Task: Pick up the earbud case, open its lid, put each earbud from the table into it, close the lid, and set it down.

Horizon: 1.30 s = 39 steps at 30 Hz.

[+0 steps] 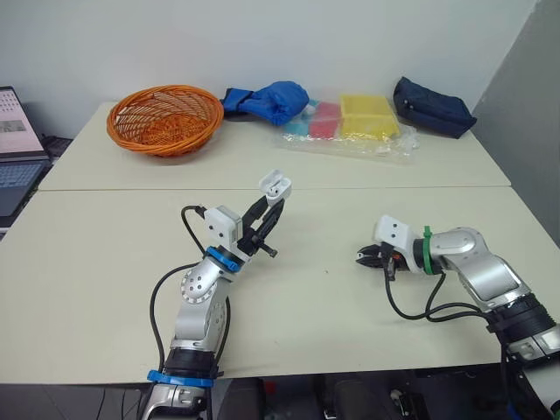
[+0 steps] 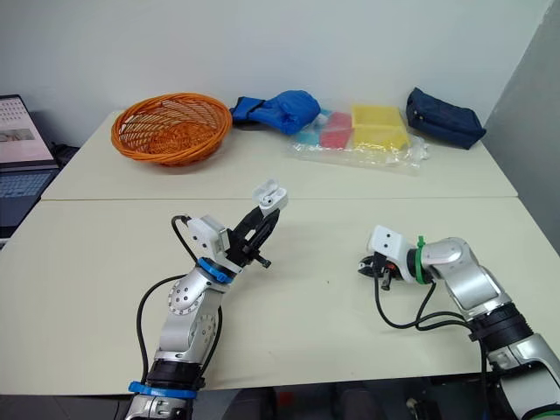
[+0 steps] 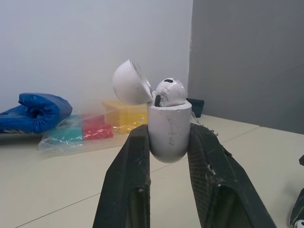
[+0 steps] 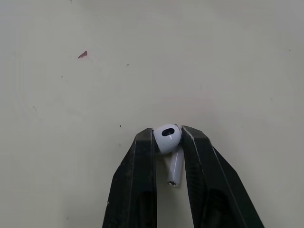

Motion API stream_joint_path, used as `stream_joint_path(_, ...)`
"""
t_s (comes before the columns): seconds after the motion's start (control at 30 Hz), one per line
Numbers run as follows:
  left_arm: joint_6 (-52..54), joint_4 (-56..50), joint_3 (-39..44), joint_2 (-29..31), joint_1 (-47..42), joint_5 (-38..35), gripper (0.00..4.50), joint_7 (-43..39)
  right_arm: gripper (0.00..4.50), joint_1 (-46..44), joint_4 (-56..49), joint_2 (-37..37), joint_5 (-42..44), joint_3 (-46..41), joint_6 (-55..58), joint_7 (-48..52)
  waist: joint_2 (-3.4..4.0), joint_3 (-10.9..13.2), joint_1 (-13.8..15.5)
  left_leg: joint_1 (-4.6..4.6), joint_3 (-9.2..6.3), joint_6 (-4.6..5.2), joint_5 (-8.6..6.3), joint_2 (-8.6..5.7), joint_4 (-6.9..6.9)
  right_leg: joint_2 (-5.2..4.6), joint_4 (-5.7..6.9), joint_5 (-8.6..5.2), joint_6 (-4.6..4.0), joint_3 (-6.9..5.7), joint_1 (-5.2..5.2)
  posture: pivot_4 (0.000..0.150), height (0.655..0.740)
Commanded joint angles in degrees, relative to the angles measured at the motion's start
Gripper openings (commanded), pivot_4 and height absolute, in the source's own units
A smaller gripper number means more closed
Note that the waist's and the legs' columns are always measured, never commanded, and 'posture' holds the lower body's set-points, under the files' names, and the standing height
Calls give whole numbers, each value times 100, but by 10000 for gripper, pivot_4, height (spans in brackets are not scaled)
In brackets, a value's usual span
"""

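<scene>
Two earbuds are in view. The seated earbud (image 3: 170, 92) rests in the earbud case (image 3: 168, 130), whose lid (image 3: 130, 83) is tipped back. The left gripper (image 1: 269, 210) holds that case in its jaws, raised above the counter (image 1: 332, 324) near the middle of the frame. Right of centre, low over the counter, the right gripper (image 1: 362, 257) has its jaws clenched on the head of the second earbud (image 4: 167, 137); whether that earbud touches the counter cannot be told.
</scene>
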Motion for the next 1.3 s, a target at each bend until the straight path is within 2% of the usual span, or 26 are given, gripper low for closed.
stream_joint_path(0.03,-74,-181,12,-5,-41,-37,7308,31,4183,450,-269,-722,36,-459,17,328,4,-2,92,-2,-2,0,0,-5,-1,-7,-1,0,1,-2,0,1500,7400)
stream_joint_path(0.23,-125,-195,29,-18,41,-15,7308,49,4183,1172,-538,-1652,340,-1157,112,789,4,-2,141,-9,8,0,0,-25,-2,-29,-13,-1,10,5,-1,1500,7400)
stream_joint_path(0.33,-122,-269,17,-41,94,7,7308,96,4183,1776,-50,-2243,87,-1377,-638,1037,6,-3,136,-4,7,0,0,-25,-1,-27,-8,-1,11,3,-1,1500,7400)
stream_joint_path(0.57,-68,-456,5,-4,317,-8,7308,158,4183,2105,455,-3012,-310,-1289,-1056,1439,13,-7,109,3,10,1,0,-24,4,-25,-5,1,12,7,2,1500,7400)
stream_joint_path(1.03,3,-659,-86,-65,500,39,7308,298,4183,1876,627,-3015,-898,-975,-913,1630,14,-8,104,7,11,0,0,-25,11,-26,-5,6,19,10,7,1500,7400)
stream_joint_path(1.3,79,-694,-84,-33,419,28,7308,331,4183,1882,984,-3251,-1219,-840,-1347,1815,14,-8,144,6,11,0,1,-38,12,-36,-8,6,21,12,9,1500,7400)
